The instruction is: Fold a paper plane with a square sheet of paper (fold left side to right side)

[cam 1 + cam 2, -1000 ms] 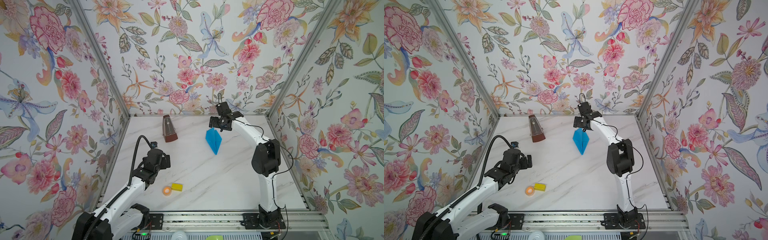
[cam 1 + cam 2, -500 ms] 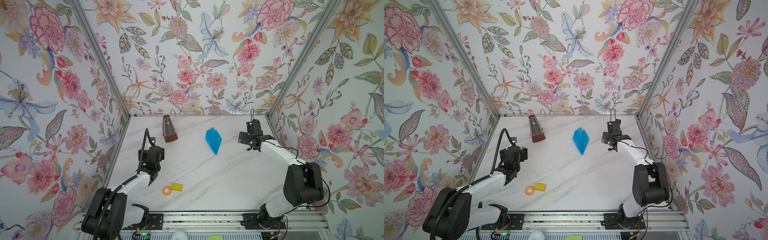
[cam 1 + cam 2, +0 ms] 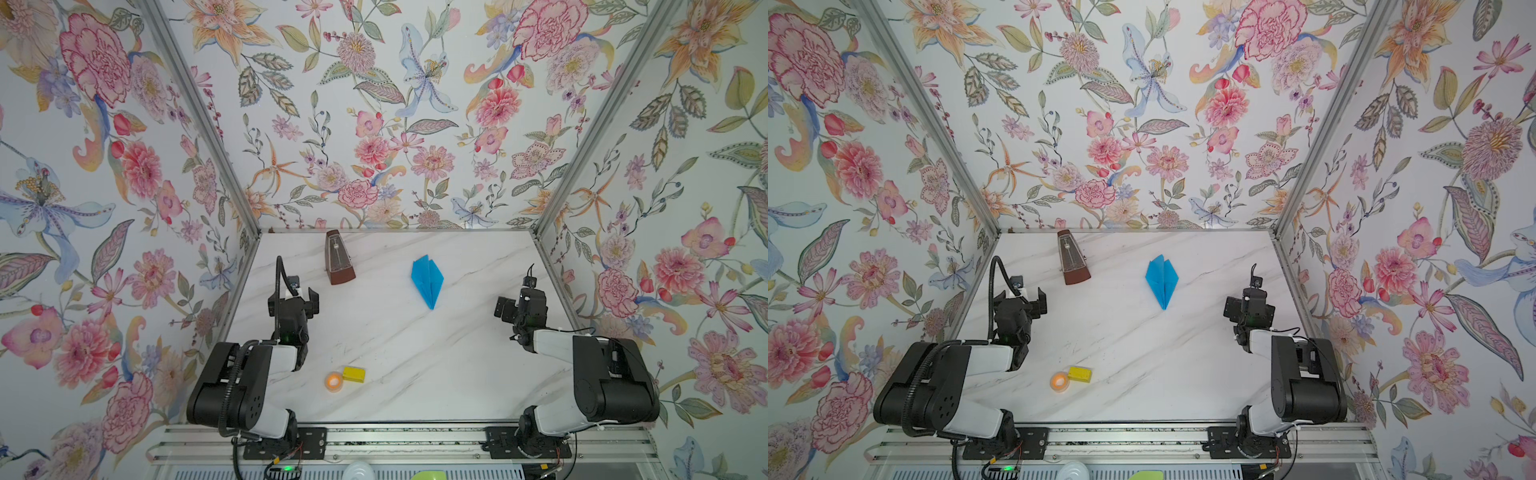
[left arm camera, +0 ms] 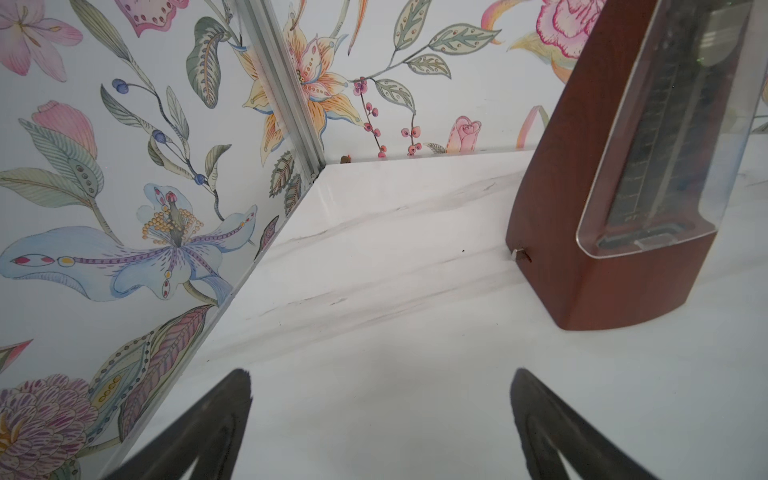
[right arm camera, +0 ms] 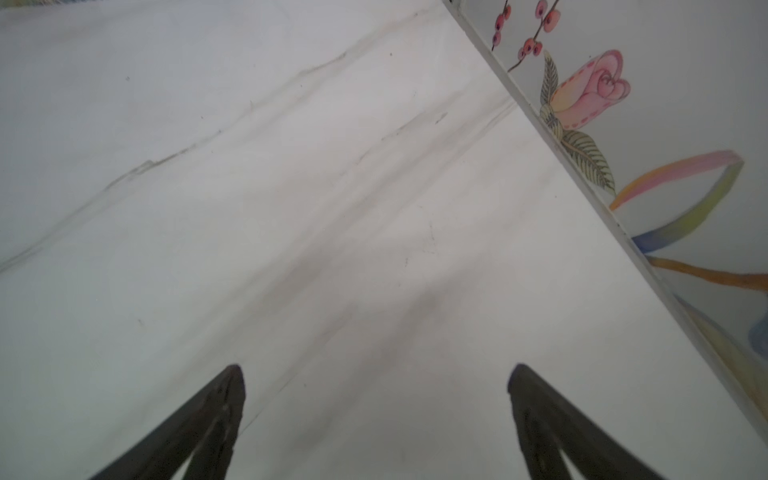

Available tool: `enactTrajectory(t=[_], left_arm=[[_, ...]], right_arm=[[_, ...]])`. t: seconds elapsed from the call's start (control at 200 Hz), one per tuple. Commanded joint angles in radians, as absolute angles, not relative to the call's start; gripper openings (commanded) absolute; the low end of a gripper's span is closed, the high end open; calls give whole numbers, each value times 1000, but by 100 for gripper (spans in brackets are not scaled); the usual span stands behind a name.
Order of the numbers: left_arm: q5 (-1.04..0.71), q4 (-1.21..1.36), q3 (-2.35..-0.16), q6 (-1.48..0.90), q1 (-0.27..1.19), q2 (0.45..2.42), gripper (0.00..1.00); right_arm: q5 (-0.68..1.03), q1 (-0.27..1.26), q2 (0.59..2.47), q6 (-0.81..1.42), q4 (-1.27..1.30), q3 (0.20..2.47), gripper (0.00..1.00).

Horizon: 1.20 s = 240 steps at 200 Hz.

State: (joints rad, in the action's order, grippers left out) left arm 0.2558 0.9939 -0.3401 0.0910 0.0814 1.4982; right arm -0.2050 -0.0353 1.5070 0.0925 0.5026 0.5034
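- Two grippers, both empty. Left gripper (image 3: 294,296) hangs low over the table (image 3: 395,353) on the left side, jaws spread wide w/ nothing btwn them. Left wrist view shows only bare marble btwn the fingertips (image 4: 216,415).
- Right gripper (image 3: 517,306) is the same on the right side, close to the right wall: jaws wide apart, nothing held. Right wrist view has just marble + wall edge.
- Paper plane (image 3: 428,280) lies free on the table, far half, a bit right of centre, nose toward the near side, wings layered w/ a centre ridge. Well apart from both grippers.
- Judgement: folding looks done. Arms sit folded at their own sides, prob. to leave the plane untouched & in clear sight.
- Brown metronome (image 3: 338,259) stands upright, left of the plane, near the left gripper but not touching.
- Yellow block (image 3: 353,374) + orange tape roll (image 3: 333,381) sit just beside each other, near side, centre-left. Clutter, not part of the job.
- Risk, as I judge it: paper is light, so any sweep past cd flick it or open the folds.
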Motion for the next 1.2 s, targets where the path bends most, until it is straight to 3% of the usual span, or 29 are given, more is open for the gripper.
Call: enactTrajectory(t=[0.0, 0.22, 0.285, 0.575, 1.196], left_arm=[[98, 1215, -284, 47, 26, 1571, 99], [94, 1178, -291, 46, 25, 1576, 99], [94, 1175, -291, 45, 23, 1572, 99], [97, 1189, -285, 48, 28, 1572, 99], [96, 1188, -285, 48, 28, 1572, 99]], right_arm=[[-135, -44, 1506, 75, 757, 458, 99], [-125, -64, 1564, 91, 1130, 297, 99], [-160, -55, 1535, 96, 1043, 311, 99], [-327, -20, 1556, 107, 1148, 281, 99], [-301, -34, 1552, 120, 1118, 290, 99]])
